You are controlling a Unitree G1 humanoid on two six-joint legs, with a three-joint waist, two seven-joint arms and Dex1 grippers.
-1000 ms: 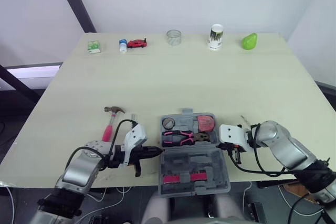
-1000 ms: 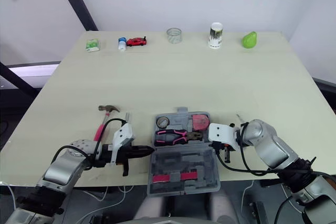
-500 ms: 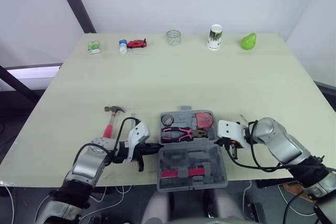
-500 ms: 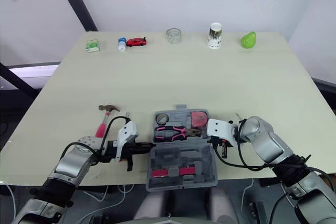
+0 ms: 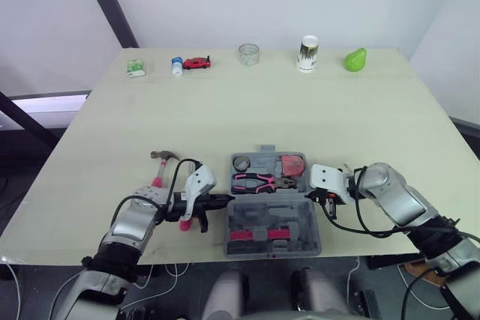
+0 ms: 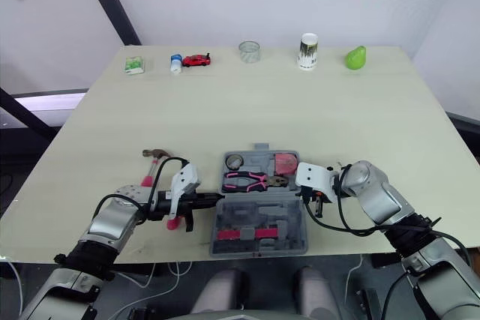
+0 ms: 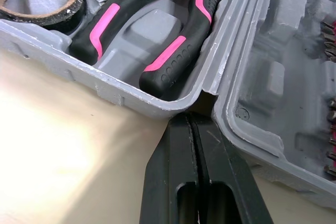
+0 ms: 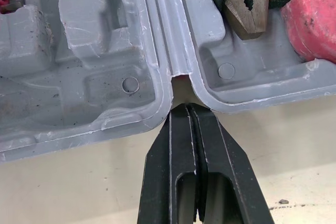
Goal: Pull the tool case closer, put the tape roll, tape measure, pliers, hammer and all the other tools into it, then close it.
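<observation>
Both tools are pinched shut and hold nothing. The left tool (image 7: 191,119) and right tool (image 8: 186,109) have their tips wedged in the hinge notches of the open case (image 5: 304,224), near the worktop's front edge. Pliers (image 5: 255,181) inside, hammer (image 5: 163,157) outside, left. Best to pull evenly with both arms, or the case likely skews.
</observation>
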